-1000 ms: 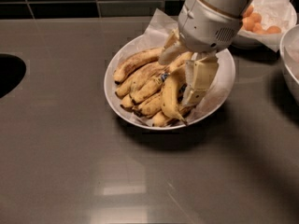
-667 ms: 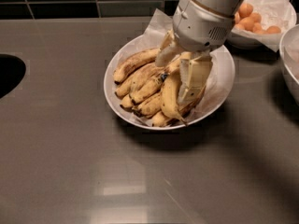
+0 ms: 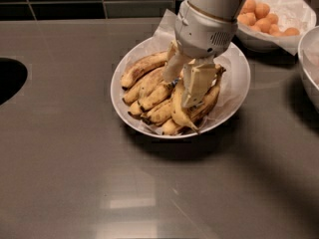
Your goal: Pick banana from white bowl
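Two pale fingers (image 3: 198, 83) of the gripper (image 3: 180, 89) point down into the white bowl (image 3: 115, 96), parted, with a narrow gap showing between them. The banana (image 3: 178, 114), the brightest yellow of the bunch, runs up into that gap; its lower, curved length emerges below the fingertips and ends in a dark tip near the front rim. The wider right-hand pad lies just beside the banana's upper part, the slimmer finger on its other side; whether either pad presses on the skin cannot be told. Above the fingers, the white wrist housing (image 3: 204, 26) hangs over the middle of the bowl and hides the bunch's far end. To the left of the fingers, browner spotted bananas (image 3: 147, 83) lie fanned across the crinkled paper lining (image 3: 230, 91). The bowl stands on a dark grey counter (image 3: 75, 158). Behind it to the right is a smaller bowl (image 3: 259, 43) of round orange fruits (image 3: 261, 19); a dark oval recess (image 3: 10, 78) is at the far left.
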